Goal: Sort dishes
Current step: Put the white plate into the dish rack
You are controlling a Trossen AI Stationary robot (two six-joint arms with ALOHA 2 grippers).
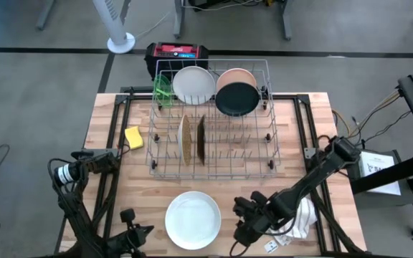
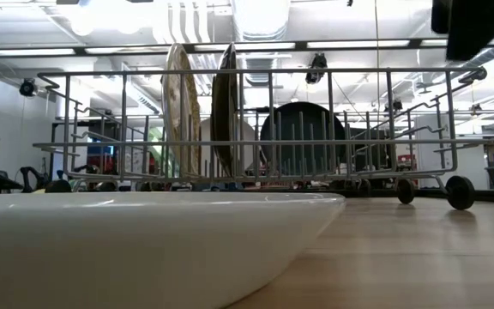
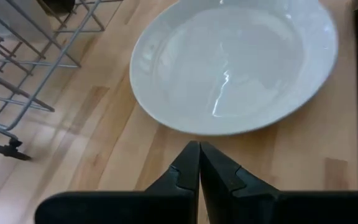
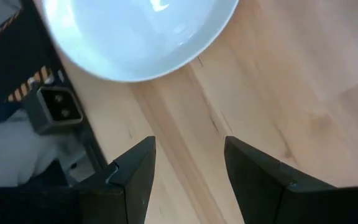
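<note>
With the last large white plate (image 1: 193,219) lying flat on the tabletop (image 1: 120,186) before the rack (image 1: 211,118), your right pincer (image 1: 241,228) hangs beside it, fingers apart and empty, likely needing a rim grip next, while the left pincer (image 3: 199,167) waits pressed together.

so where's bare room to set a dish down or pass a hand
Bare wood lies between the rack's near edge and the large white plate, and left of the plate below the yellow sponge. It's crowded right of the plate, where the right pincer hangs open.
</note>
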